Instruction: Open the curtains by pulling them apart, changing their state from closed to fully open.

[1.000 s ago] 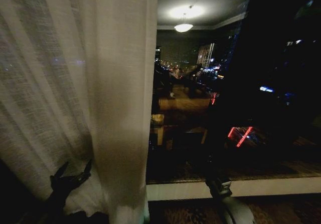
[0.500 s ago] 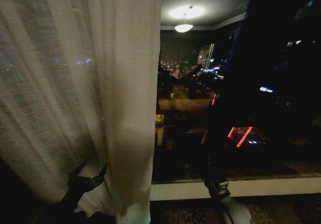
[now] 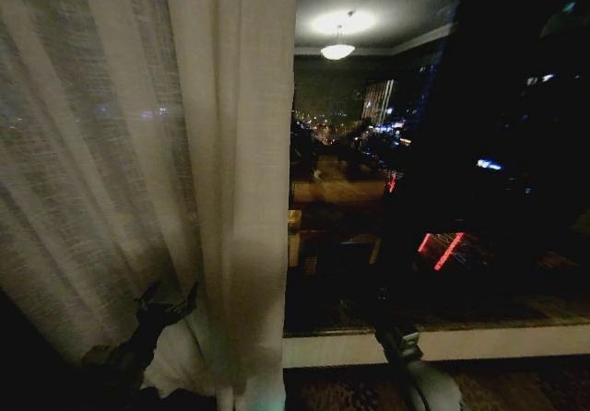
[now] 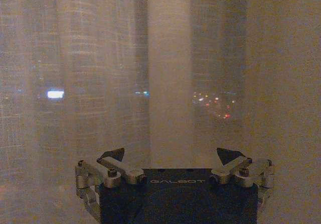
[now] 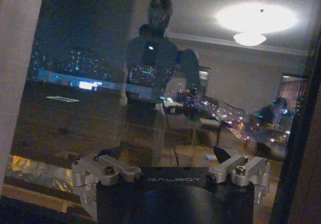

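A sheer off-white curtain panel (image 3: 138,153) is seen hanging over the left half of a dark night window (image 3: 433,181), its inner edge near the window's middle. The right half of the glass is already uncovered. The left gripper (image 3: 168,300) is held low against the panel's lower folds, jaws spread wide, with nothing clamped. The right gripper (image 5: 170,166) is pointed at the bare glass, also spread wide and empty. For a good pull, a bundle of pleats near the inner edge should probably be gathered before closing. Open room for travel appears to lie leftward; the white sill (image 3: 498,342) below should be cleared.
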Controlling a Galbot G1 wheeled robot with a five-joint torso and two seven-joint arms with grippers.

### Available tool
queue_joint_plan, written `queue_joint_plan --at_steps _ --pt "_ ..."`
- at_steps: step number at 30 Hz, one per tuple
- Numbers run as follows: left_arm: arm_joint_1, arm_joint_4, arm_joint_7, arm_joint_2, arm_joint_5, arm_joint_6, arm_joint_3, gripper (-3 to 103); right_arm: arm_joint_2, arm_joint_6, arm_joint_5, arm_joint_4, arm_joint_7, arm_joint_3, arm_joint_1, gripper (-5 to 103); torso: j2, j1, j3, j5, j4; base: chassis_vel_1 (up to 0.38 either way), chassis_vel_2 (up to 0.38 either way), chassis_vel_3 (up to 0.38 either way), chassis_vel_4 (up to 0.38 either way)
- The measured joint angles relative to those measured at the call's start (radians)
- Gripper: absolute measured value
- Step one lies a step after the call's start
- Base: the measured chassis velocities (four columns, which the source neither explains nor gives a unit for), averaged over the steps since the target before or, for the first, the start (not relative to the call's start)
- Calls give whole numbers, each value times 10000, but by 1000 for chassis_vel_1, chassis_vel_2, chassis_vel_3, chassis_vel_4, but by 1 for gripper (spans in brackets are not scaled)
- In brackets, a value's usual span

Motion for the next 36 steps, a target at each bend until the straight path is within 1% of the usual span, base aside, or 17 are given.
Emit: queue_joint_plan --at_steps 2,4,5,7,10,12,14,16,20,22,25,28,32,33,34,35,36 --pt "122 -76 88 -12 109 5 164 100 1 0 -5 1 0 -1 -4 100 0 -1 0 -1 0 0 0 0 0" --pt "279 -129 758 31 261 -65 174 100 10 -1 -10 6 1 -5 -10 100 1 -1 0 1 1 0 0 0 0" --pt "279 -129 758 31 261 -65 174 100 10 -1 -10 6 1 -5 -10 100 1 -1 0 1 1 0 0 0 0" --pt "381 -138 1127 178 490 -151 181 100 12 -3 -15 12 1 -6 -17 100 0 -1 0 0 1 0 0 0 0" --pt "284 -82 679 364 584 -56 338 100 20 -3 -20 31 1 -6 -43 100 0 -1 0 -1 2 0 0 0 0" --pt "176 22 651 425 584 -71 370 100 22 -4 -21 36 0 -6 -57 100 0 0 0 -1 0 0 0 0 0" --pt "76 167 905 482 592 -145 438 100 21 -4 -25 37 1 -6 -63 100 0 -1 0 0 -1 0 0 0 0" --pt "65 208 934 491 613 -151 487 100 18 -4 -25 36 0 -5 -63 100 0 -1 0 -1 0 0 0 0 0" --pt "-18 380 606 453 719 -139 581 100 -8 -3 -25 37 0 69 -74 100 1 -1 0 -1 2 0 0 0 0" --pt "-229 576 409 519 616 -131 412 100 -9 0 -20 50 0 136 -150 100 0 -1 0 -2 1 0 0 0 0" --pt "-505 758 408 691 436 -100 175 100 10 22 -18 58 0 156 -214 100 0 -1 0 -2 0 0 0 0 0" --pt "-950 1059 632 980 -29 98 -124 100 34 63 -22 57 -1 127 -256 100 0 -1 0 -2 0 0 0 0 0" --pt "-1179 1378 809 1105 -154 83 -154 101 36 69 -23 71 -1 129 -252 100 0 -1 0 -2 1 0 0 0 0" --pt "-1285 1537 904 1135 -187 33 -151 97 32 72 -23 83 0 141 -247 100 0 -1 0 -2 0 0 0 0 0" --pt "-1344 1633 951 1144 -198 -10 -139 97 26 74 -23 91 -1 154 -244 100 0 -1 0 -1 0 0 0 0 0" --pt "-1428 1780 990 1146 -206 -60 -100 87 14 78 -23 96 0 188 -241 100 0 0 0 -2 1 0 0 0 0" --pt "-1478 1852 996 1145 -209 -74 -70 87 8 83 -22 96 0 217 -241 100 0 0 0 -2 1 0 0 0 0"
